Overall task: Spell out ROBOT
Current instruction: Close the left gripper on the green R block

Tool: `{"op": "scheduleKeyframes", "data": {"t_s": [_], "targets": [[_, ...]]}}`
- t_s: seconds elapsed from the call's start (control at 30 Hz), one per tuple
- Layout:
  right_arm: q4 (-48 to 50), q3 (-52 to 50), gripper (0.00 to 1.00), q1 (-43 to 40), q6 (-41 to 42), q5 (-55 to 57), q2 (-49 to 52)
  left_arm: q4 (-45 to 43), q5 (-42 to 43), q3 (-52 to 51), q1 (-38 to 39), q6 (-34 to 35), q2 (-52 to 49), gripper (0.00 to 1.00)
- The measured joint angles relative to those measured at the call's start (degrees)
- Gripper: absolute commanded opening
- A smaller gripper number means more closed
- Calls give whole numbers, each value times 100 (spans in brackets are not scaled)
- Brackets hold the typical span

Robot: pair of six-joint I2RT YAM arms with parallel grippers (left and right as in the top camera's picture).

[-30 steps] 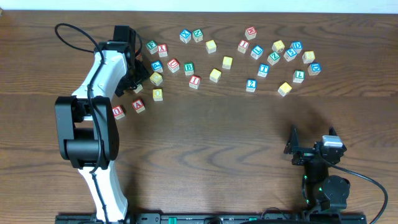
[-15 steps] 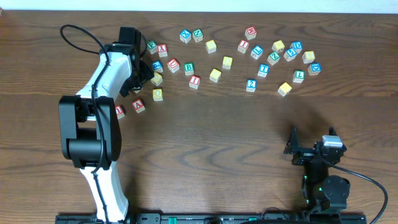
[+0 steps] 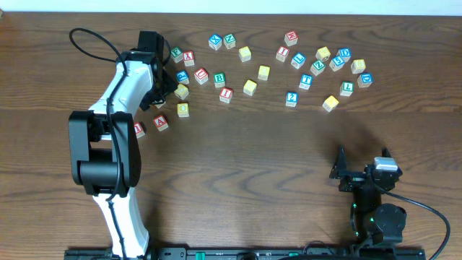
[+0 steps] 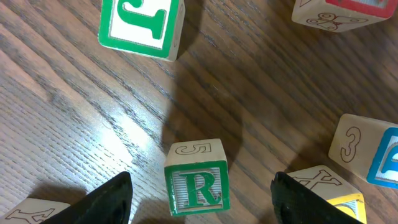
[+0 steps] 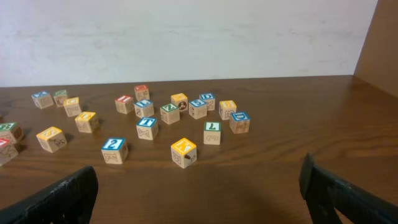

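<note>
**Left gripper** (image 4: 201,198): open. The jaws stand one on each side of the R cube (image 4: 196,180), with a gap on both sides. Nothing is held.

**R cube:** rests on the bench (image 3: 253,166) at the left end of the cube spread, toward the far left corner, with the green R facing the wrist camera.

**B cube** (image 3: 219,79): sits right of the left arm, among the other cubes.

**T cube** (image 3: 306,81): lies in the right-hand cluster.

**Yellow cubes** (image 3: 250,87): scattered between them; their letters cannot be read.

**Right gripper** (image 5: 198,199): fully open and empty, near the near right corner, well apart from all cubes.
</note>
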State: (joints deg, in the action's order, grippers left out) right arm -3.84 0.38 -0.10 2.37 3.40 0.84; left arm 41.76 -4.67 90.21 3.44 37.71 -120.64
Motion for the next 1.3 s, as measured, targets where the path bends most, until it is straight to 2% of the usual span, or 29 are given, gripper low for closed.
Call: {"op": "scheduleKeyframes", "data": {"t_s": [0.5,0.9,1.13,1.3], "targets": [[0,0,99,0,0,0,0,-223,0,-376,0,0,0,70],[0,0,99,0,0,0,0,-393,0,-376,0,4,0,56],[0,0,99,0,0,0,0,-393,2,-376,0,0,0,53],[0,0,99,0,0,0,0,-393,2,-376,0,2,0,45]]}}
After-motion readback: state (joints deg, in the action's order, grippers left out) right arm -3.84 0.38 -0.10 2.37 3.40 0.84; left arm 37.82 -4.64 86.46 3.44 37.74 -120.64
